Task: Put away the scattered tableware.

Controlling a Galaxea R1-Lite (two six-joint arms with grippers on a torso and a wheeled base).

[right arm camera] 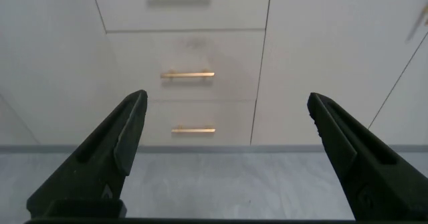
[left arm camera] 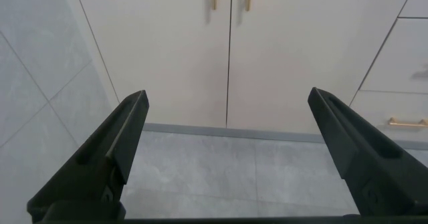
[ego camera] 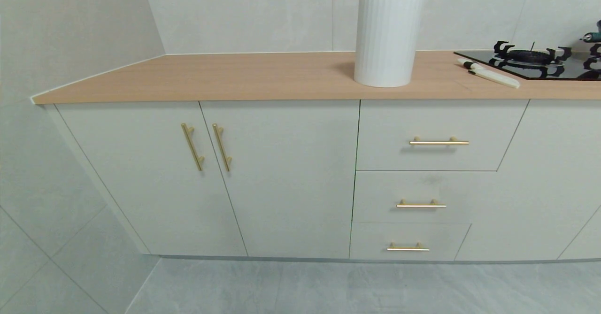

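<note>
Black wedge jaws gape; ribbed white cylinder (ego camera: 387, 39) tops woodgrain counter (ego camera: 235, 77).

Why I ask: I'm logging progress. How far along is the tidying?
Nothing looks done: two utensils lie on the countertop by the hob. Nothing in hand: left gripper and right gripper hang open before the cabinet. Both remain, perhaps for the white container.

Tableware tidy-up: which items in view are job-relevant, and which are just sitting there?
Job:
- two cream-handled utensils, loose on the countertop beside the hob
- white ribbed canister, probably their holder
- drawers, another possible home

Lying about:
- gas hob
- double-door cabinet
</note>
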